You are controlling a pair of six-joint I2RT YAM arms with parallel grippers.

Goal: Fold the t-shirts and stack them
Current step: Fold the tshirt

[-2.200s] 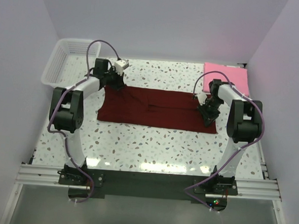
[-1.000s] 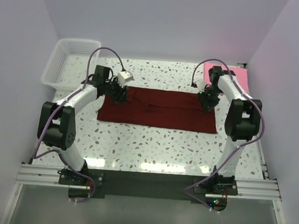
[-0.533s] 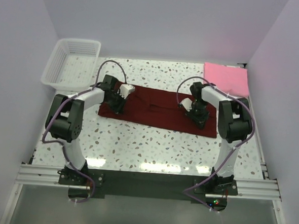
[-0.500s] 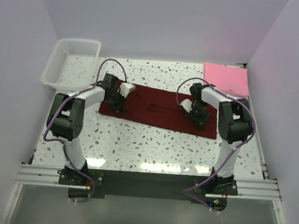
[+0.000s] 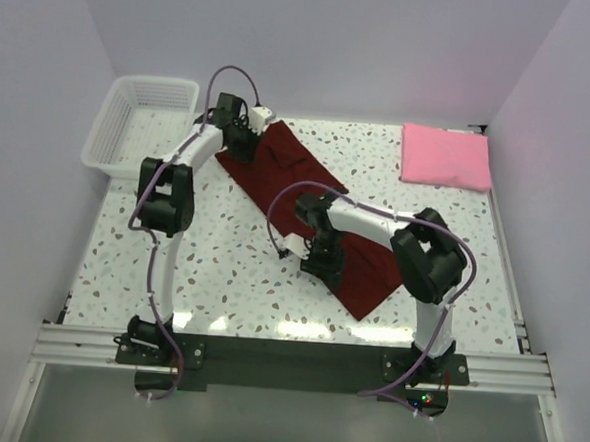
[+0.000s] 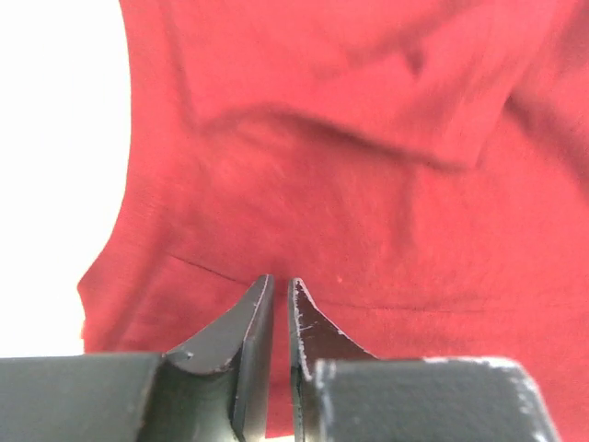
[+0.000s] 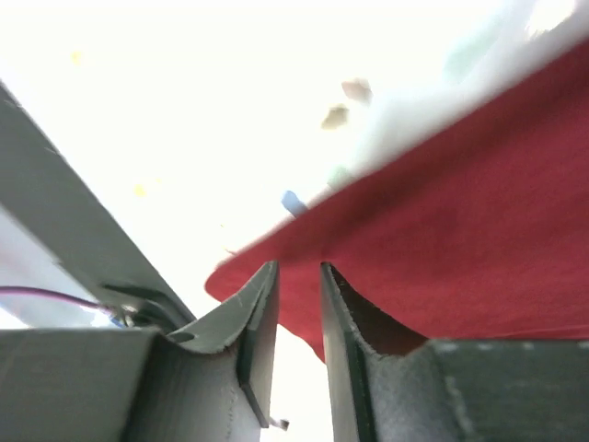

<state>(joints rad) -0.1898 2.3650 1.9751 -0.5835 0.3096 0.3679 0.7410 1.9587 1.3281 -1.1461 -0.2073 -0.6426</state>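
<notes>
1. Left gripper (image 6: 281,287): the jaws are nearly together with only a thin slit between them, holding nothing, just over the far end of the red shirt (image 5: 283,165). Half a second ago this gripper sat closer to the near side of the table (image 5: 222,267), at the shirt's left end. It has since swung toward the far edge, near the basket (image 5: 102,134).

2. Right gripper (image 7: 296,274): the jaws are part open, with a cloth edge lying at the fingertips. The gripper has travelled from the shirt's right end to the near centre of the table, with the arm now bent across its own side.

3. Red shirt: half a second ago it lay as a band running left to right. It now lies diagonally, from the far left beside the basket to the near centre-right. It remains a long strip, flat on the table, with a crease showing near the left gripper.

4. Pink shirt (image 5: 446,156): folded, at the far right corner, well apart from the red shirt and not displaced.

5. Meaning for the task: the strip appears to have been rotated, not folded, so the end-to-end fold is still outstanding. The new orientation probably prepares that fold. Stacking on the pink shirt comes afterwards.
</notes>
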